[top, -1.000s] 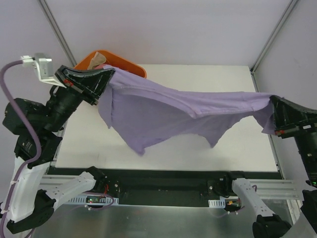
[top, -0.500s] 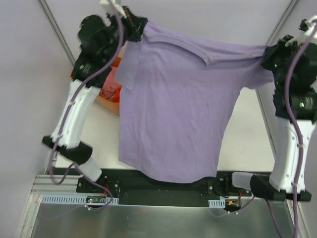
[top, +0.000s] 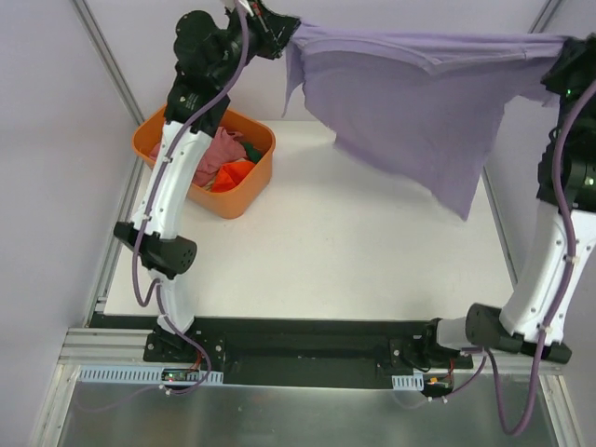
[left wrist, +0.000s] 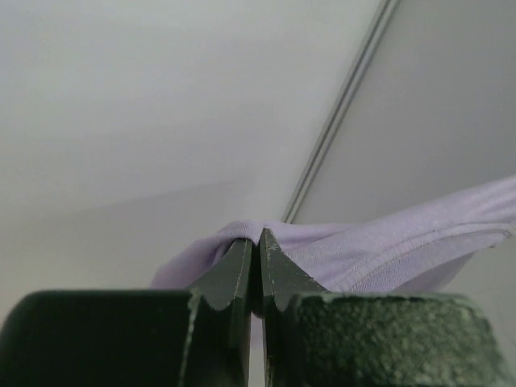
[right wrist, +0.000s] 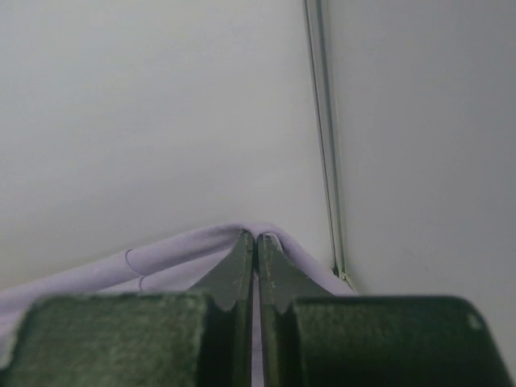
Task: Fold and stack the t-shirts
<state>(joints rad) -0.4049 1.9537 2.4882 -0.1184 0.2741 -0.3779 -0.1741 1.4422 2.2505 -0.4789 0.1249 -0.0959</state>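
Note:
The large lavender-purple t-shirt point(top: 419, 102) hangs stretched in the air high above the table's far edge. My left gripper point(top: 284, 26) is shut on its left top corner and my right gripper point(top: 562, 58) is shut on its right top corner. In the left wrist view my gripper point(left wrist: 258, 235) pinches a fold of the lavender cloth point(left wrist: 387, 250). In the right wrist view my gripper point(right wrist: 256, 239) pinches the shirt's edge point(right wrist: 161, 262). A dusty pink shirt point(top: 219, 149) and an orange one point(top: 238, 173) lie bunched in the tub.
The orange plastic tub point(top: 233, 200) stands at the table's back left. The white tabletop point(top: 326, 251) lies below the hanging shirt. Metal frame posts point(top: 102, 56) rise at the back corners, and grey walls close in both sides.
Both arms have moved toward the back at about the same height. The shirt was swung away from the camera, uncovering the tub and tabletop.

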